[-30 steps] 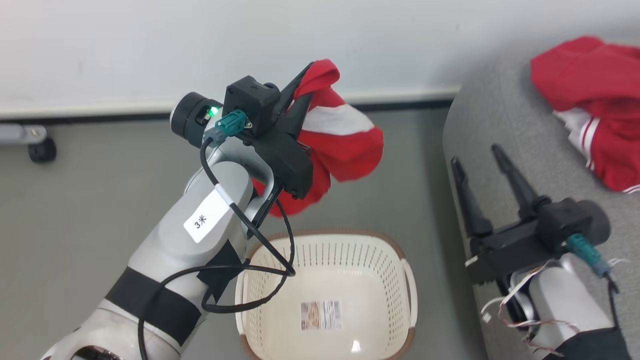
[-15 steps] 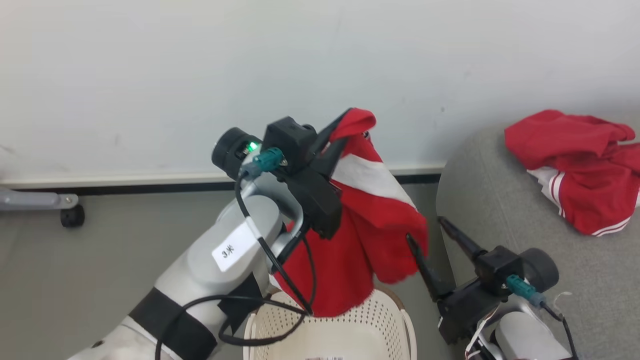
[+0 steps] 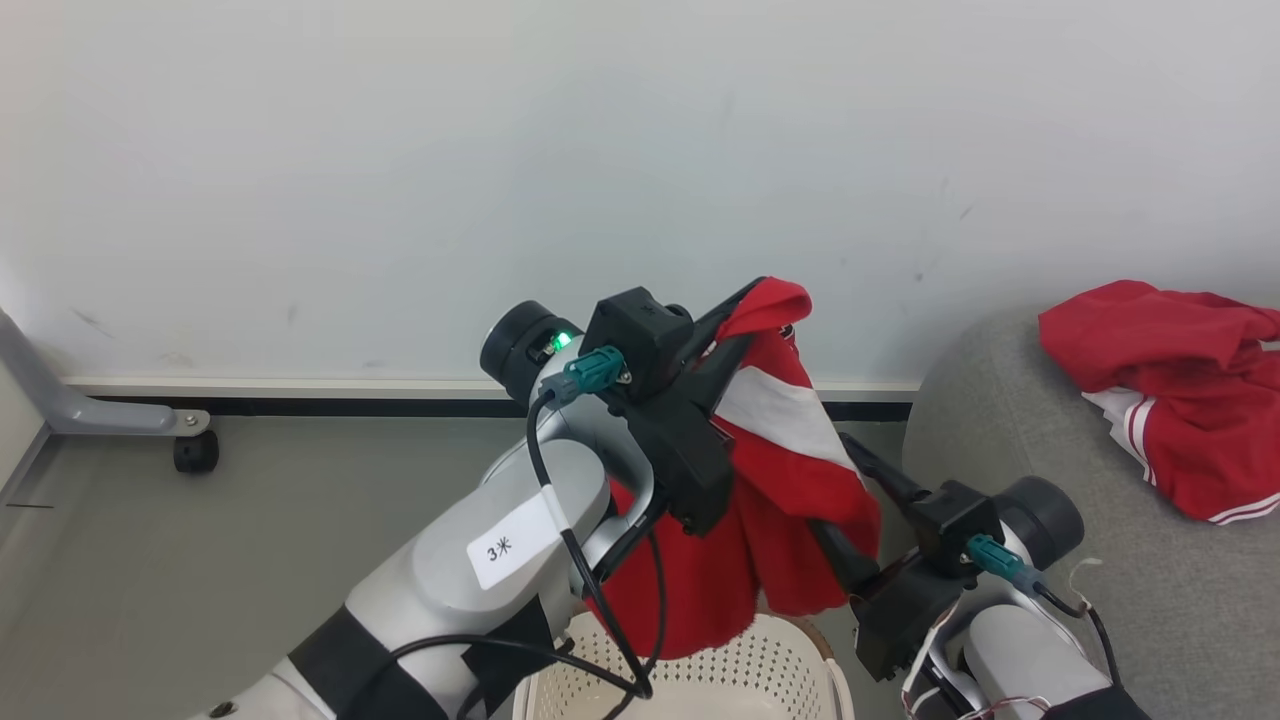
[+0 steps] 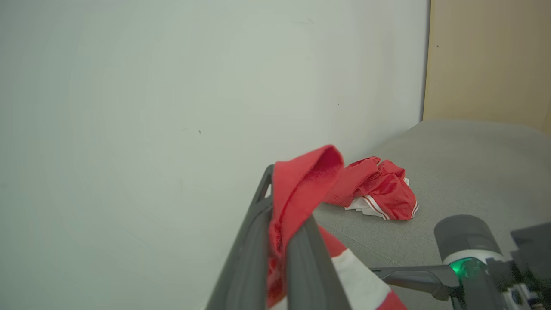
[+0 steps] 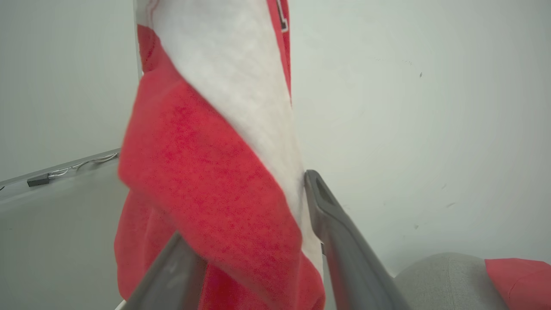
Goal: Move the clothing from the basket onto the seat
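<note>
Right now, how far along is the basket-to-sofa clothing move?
Done: one red white-striped garment lies on the grey woven sofa. In hand: left gripper shut on a second red-and-white garment above the cream perforated basket, open right gripper flanking it. Left: laying it on the sofa.

**Fig.** My left forearm (image 3: pixel 480 570) rises from the lower left, angled up and toward my right. A green light shows on my left wrist (image 3: pixel 640 345). My left jaws are pressed together, and their fingers (image 4: pixel 245 258) pinch a fold of the clothing (image 3: pixel 780 470), holding it aloft. My right forearm (image 3: pixel 1010 650) enters at the lower right, with my right wrist (image 3: pixel 955 520) pointing up and toward my left. My right jaws stand wide apart, one finger (image 5: pixel 344 245) at each side of the hanging cloth.
</note>
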